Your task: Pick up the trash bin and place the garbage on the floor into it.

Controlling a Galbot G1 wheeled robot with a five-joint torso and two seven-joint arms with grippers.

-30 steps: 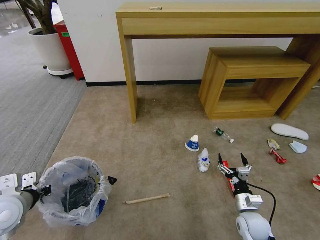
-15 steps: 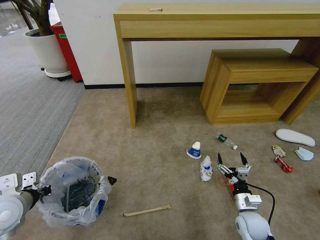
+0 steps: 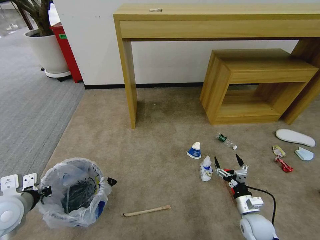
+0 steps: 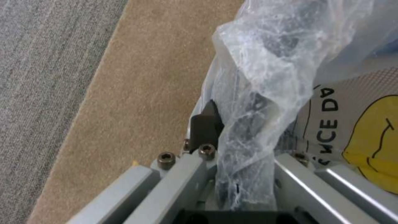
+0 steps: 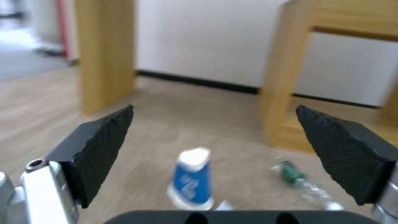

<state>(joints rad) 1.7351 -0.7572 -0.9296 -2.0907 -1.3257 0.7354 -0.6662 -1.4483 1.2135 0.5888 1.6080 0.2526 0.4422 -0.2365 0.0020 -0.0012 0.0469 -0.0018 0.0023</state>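
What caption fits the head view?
Left gripper holds the lined trash bin; open right gripper hovers over floor litter.

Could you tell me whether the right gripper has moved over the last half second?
Yes. The right gripper has shifted slightly left, toward the white wad on the carpet, jaws open.

On the beige floor (image 3: pixel 150 156), the left pincer (image 3: pixel 78 187) grips the trash bin (image 3: pixel 75 191) by its bag-lined rim at the lower left, one fingertip visible outside the bin's left edge. The right pincer (image 3: pixel 227 161) hangs spread open low over the carpet, just right of a crumpled white wad (image 3: pixel 205 169), with the blue-white paper cup (image 3: pixel 194 150) and small bottle (image 3: pixel 227 141) lying beyond it. A wooden stick (image 3: pixel 146 210) lies between bin and right arm; a white slipper (image 3: pixel 294 137), face mask (image 3: pixel 303 154) and red wrapper (image 3: pixel 284 164) sit farther right, near the low wooden table (image 3: pixel 256 83).
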